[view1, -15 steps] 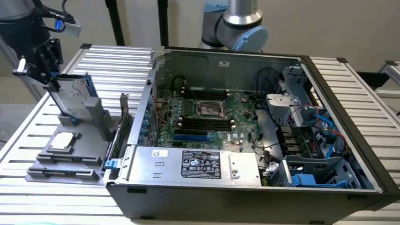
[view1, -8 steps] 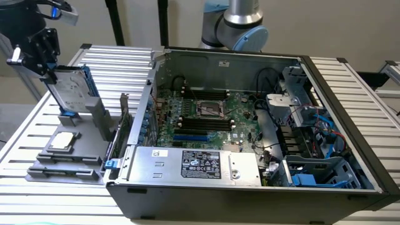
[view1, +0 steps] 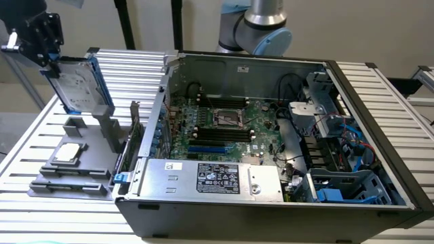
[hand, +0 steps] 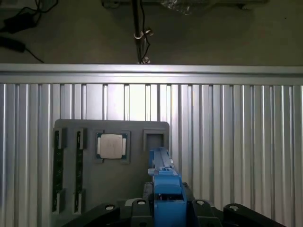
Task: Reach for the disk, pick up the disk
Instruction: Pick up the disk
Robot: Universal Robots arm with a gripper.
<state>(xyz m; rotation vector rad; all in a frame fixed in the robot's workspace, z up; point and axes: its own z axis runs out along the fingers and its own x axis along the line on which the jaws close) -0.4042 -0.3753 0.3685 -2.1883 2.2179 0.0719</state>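
Holding: gripper (view1: pixel 49 63) clamped on disk (view1: pixel 81 86), upright by its top.
Tray (view1: pixel 95 152): slot just beneath; upright pose likely matches it.

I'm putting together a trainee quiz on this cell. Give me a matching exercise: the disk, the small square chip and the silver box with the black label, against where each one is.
Things:
1. disk
2. chip
3. silver box

Places:
A. inside the computer case, by its near wall
B. held on edge in the gripper, above the tray
C. lying flat on the grey tray

Pairs: 1-B, 2-C, 3-A
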